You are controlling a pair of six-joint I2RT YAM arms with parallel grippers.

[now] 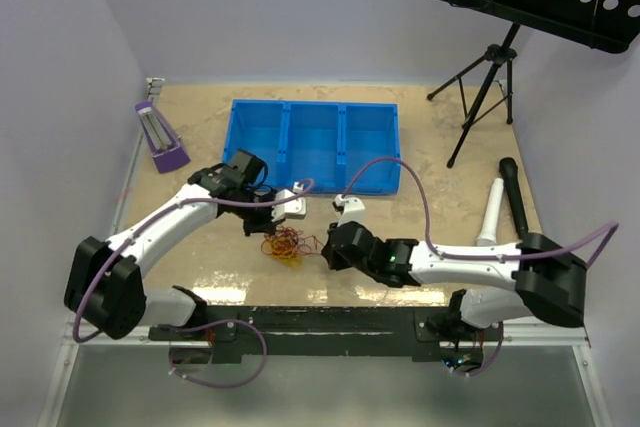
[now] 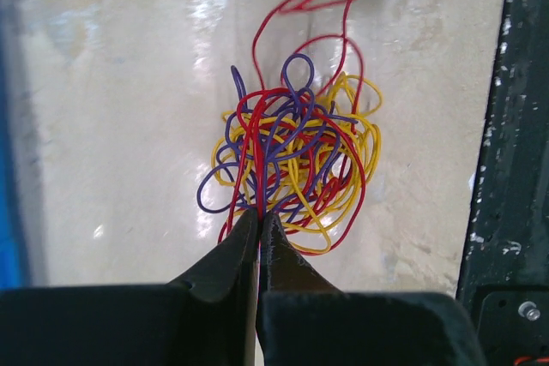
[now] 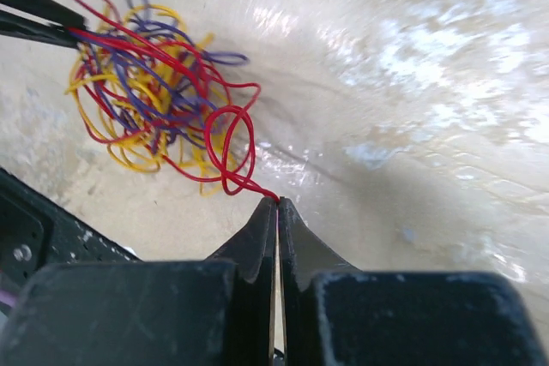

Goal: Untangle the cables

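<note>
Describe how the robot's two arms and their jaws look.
The left arm and right arm have white tubular links and chunky black joint housings. A purple cable loops loosely along each. The jaws are matte black wedges tapering to narrow tips.

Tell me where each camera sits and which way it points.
Top external: above and behind the arm bases, looking down at the table; left arm, right arm and cables show.
Left wrist: on the left arm, looking down past the closed left gripper at the tangle.
Right wrist: likewise, over the closed right gripper.
All three share the cables.
</note>
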